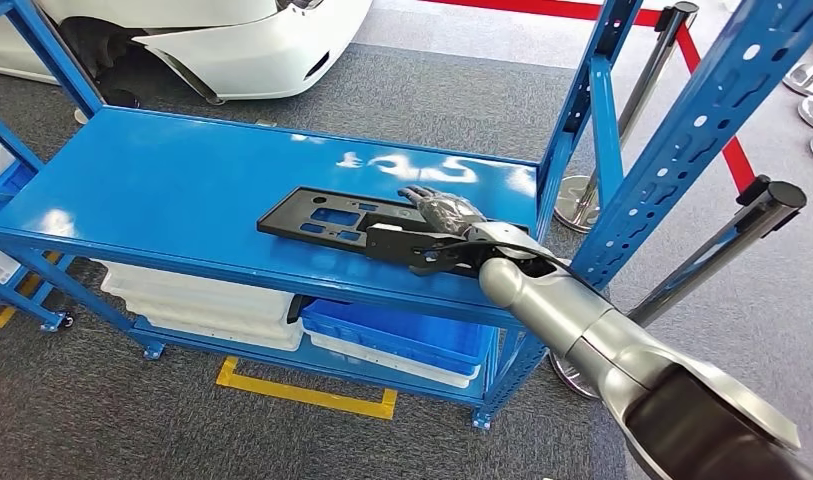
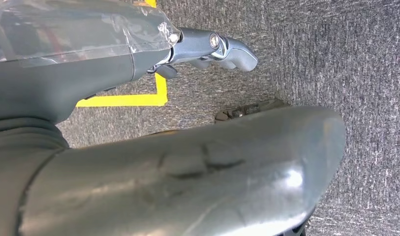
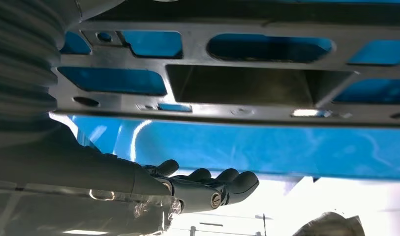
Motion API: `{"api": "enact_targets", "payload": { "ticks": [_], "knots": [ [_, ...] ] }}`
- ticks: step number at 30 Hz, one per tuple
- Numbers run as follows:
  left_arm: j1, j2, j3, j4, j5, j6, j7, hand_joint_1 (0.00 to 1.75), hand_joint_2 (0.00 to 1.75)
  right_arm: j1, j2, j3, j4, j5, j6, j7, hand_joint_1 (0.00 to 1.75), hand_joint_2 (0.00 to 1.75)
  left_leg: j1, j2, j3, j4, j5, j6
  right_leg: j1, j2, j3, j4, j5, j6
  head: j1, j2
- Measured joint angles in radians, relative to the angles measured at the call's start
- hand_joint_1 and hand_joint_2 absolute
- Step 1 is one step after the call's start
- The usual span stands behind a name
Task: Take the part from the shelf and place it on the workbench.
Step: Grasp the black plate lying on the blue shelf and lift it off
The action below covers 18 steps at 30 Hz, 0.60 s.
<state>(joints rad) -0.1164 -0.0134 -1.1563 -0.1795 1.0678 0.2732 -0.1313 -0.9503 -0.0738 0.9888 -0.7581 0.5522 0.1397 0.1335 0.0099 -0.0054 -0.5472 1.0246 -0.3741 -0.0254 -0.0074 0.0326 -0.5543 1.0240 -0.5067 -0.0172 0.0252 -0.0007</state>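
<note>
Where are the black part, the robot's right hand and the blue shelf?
part [image 1: 317,217], head view, on its flat plate with the cut-outs.
right hand [image 1: 444,211], head view, on the back of the hand.
shelf [image 1: 162,185], head view, on its bare top board.

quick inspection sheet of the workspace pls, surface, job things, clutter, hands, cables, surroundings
surface: blue shelf top, glossy, bare apart from the part
job's things: flat black part with cut-outs lies on the shelf top near its right end; workbench nothing seen
clutter: white bins and a blue bin on the lower level
hands: right hand at the part's right end, grip cannot be told; left hand hangs over the floor, holds nothing, fingers nearly straight
cables: nothing seen
surroundings: grey carpet, yellow floor marking, barrier posts with red tape, white car behind the shelf
</note>
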Motion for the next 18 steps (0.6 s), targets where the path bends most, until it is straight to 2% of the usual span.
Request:
{"api": "enact_targets", "payload": {
  "ticks": [8,18],
  "knots": [
    [0.0,0.0,0.0,0.0,-0.001,-0.007,-0.001,0.0,0.0,-0.002,-0.003,0.0,0.034,-0.122,0.012,-0.083,0.0,1.75,0.0,0.0,-0.002,0.0,0.0,0.0,0.0,0.0,-0.002,0.0,0.0,0.0,0.0,0.0],
    [0.0,0.0,0.0,0.0,0.003,-0.009,-0.001,0.0,0.0,-0.005,0.006,0.004,0.06,-0.192,0.043,-0.087,0.0,1.75,0.0,0.0,-0.002,0.0,0.0,0.0,0.0,0.0,-0.002,0.0,0.0,0.0,0.0,0.0]
  ]
}}
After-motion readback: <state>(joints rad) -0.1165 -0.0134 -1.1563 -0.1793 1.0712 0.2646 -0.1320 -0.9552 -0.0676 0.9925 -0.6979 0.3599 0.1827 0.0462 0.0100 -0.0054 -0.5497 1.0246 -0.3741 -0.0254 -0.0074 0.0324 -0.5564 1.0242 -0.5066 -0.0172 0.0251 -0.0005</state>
